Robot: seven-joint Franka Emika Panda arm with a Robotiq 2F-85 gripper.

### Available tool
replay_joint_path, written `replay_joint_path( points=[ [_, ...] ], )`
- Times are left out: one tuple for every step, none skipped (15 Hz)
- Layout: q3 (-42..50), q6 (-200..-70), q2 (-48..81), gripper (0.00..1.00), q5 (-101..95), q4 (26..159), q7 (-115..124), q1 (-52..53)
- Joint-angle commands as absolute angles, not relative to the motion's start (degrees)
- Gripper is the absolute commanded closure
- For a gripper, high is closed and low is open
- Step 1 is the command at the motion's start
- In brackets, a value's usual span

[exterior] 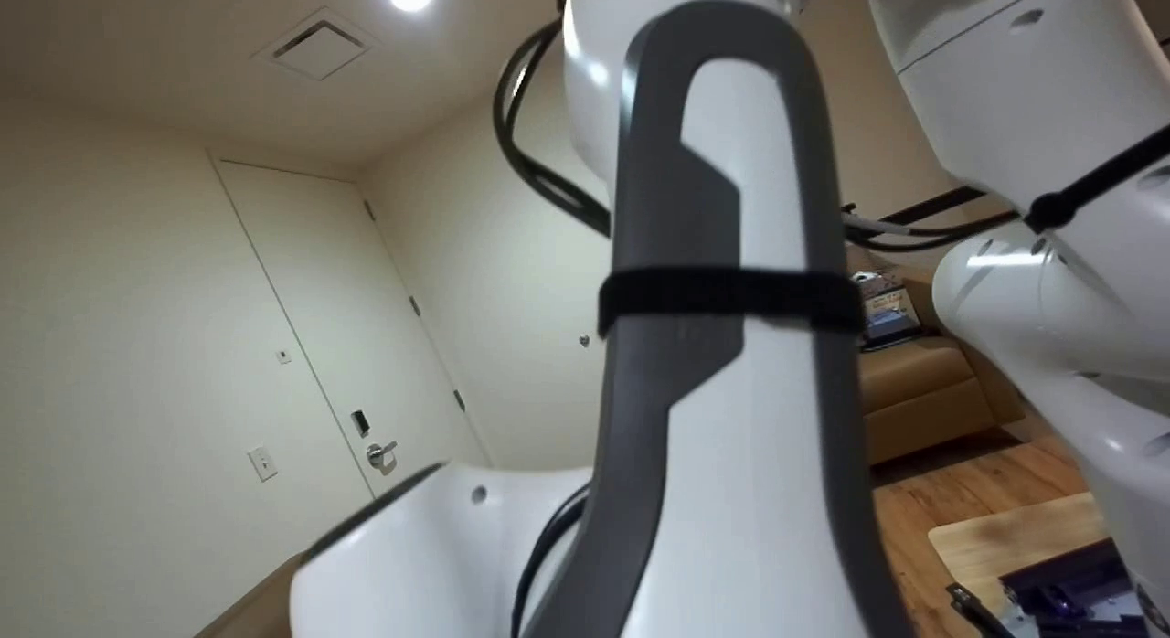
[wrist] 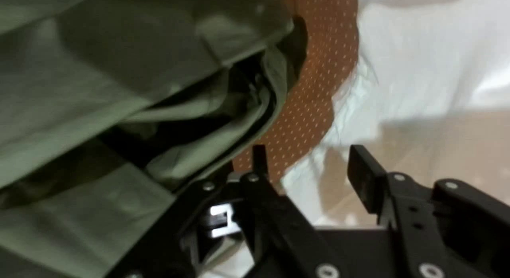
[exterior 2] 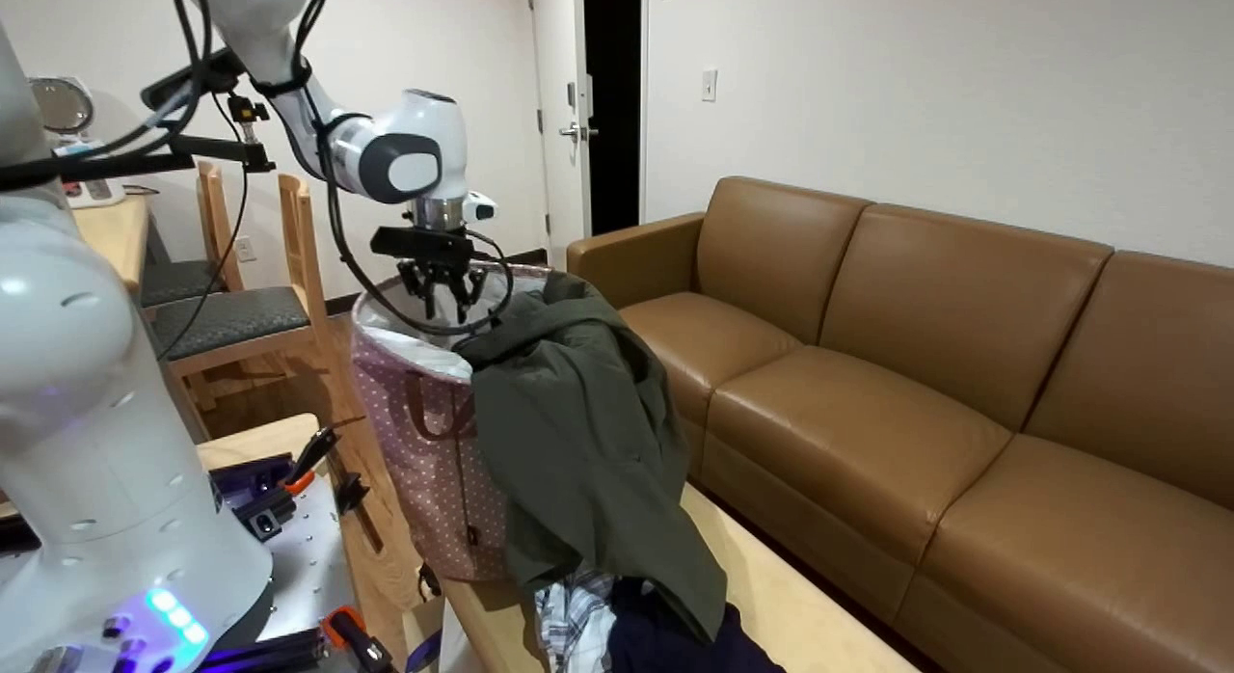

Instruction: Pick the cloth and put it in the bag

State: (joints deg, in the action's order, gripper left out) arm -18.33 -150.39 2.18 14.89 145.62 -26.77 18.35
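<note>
The bag [exterior 2: 426, 480] is dusty pink with white dots, its lining [wrist: 418, 63] white, its handle [exterior 2: 415, 405] brown. The cloth [exterior 2: 588, 432] is dark olive green, the plaid garment [exterior 2: 575, 617] white and grey, the dark garment [exterior 2: 657, 646] navy. The sofa [exterior 2: 848, 442] is tan, the end effector [wrist: 310, 170] black, the tabletop [exterior 2: 789, 610] pale yellow.

Dark green cloth [exterior 2: 593, 432], possibly a jacket, draped over one side, dotted pink bag [exterior 2: 424, 480], open-topped

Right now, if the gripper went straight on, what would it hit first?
Probably the pale lining inside the bag, though depth is unclear and the gripper might brush the green cloth alongside.
</note>
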Motion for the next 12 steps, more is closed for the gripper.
replay_joint_path(
  points=[
    [-19.2, -155.0, -11.5, 0.14, 16.5, 153.5, -21.2, 19.1],
    [-18.5, -156.0, -14.8, 0.08, 17.2, 155.3, -20.0, 19.7],
    [-17.7, -157.1, -18.0, 0.02, 16.8, 157.3, -18.2, 20.3],
    [-16.0, -157.8, -21.3, 0.01, 18.3, 159.8, -17.9, 21.0],
    [-14.0, -158.5, -24.6, 0.0, 19.5, 162.2, -17.5, 21.9],
    [-11.0, -158.9, -27.4, 0.0, 21.1, 164.6, -18.2, 22.8],
    [-8.8, -158.7, -28.0, 0.0, 20.6, 164.3, -17.4, 22.3],
    [-9.6, -157.0, -25.9, 0.0, 22.9, 160.6, -20.3, 17.3],
    [-7.5, -157.5, -26.9, 0.0, 23.9, 161.3, -20.5, 16.7],
    [-5.0, -157.8, -26.6, 0.0, 25.5, 161.1, -21.8, 15.1],
    [-3.1, -158.9, -25.4, 0.0, 27.4, 160.6, -22.7, 14.0],
    [-1.3, -160.1, -23.9, 0.0, 29.2, 160.4, -23.6, 12.6]
  ],
)
